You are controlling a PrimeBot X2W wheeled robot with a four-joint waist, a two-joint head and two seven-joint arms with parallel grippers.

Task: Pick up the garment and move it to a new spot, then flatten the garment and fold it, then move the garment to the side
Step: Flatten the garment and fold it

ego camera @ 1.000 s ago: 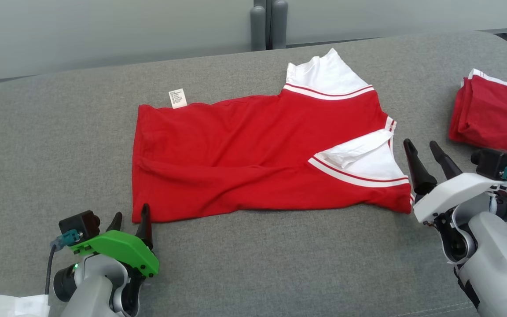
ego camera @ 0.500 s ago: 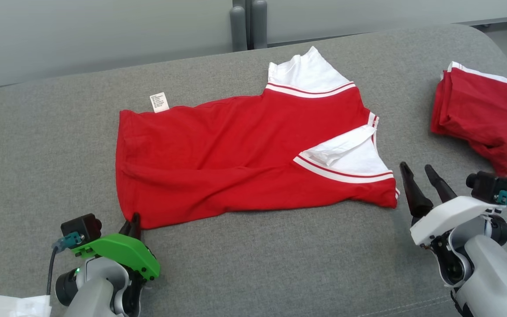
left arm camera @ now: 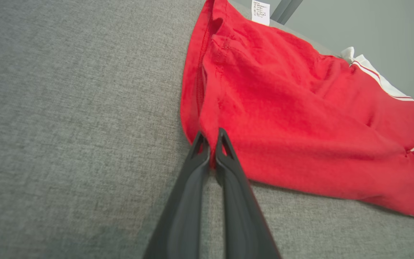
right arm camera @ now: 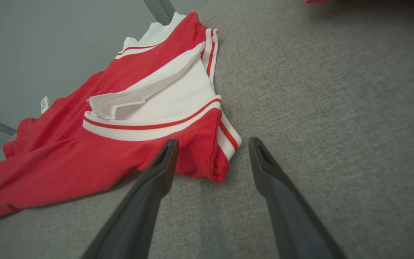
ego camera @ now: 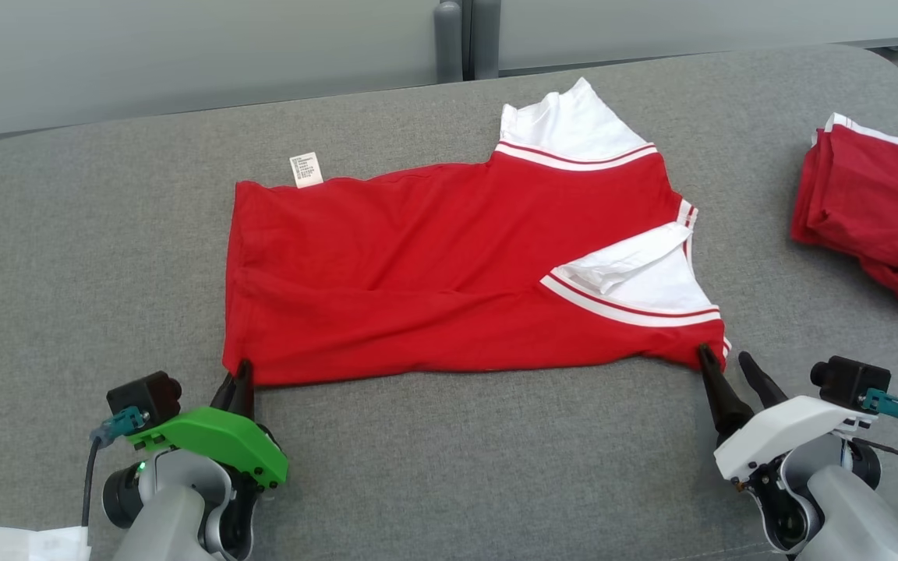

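Left end effector (ego camera: 242, 368) pinches the garment's (ego camera: 418, 273) lower-left corner; my right end effector (ego camera: 725, 355), spread, straddles the lower-right, long axis between them.

A red garment with white panels and striped trim (right arm camera: 84, 158) is lying on a grey woven fabric surface (right arm camera: 336, 108). The right gripper (right arm camera: 213, 142) is holding its two long dark fingers (right arm camera: 149, 194) spread wide, with the garment's near striped corner sitting between their tips.
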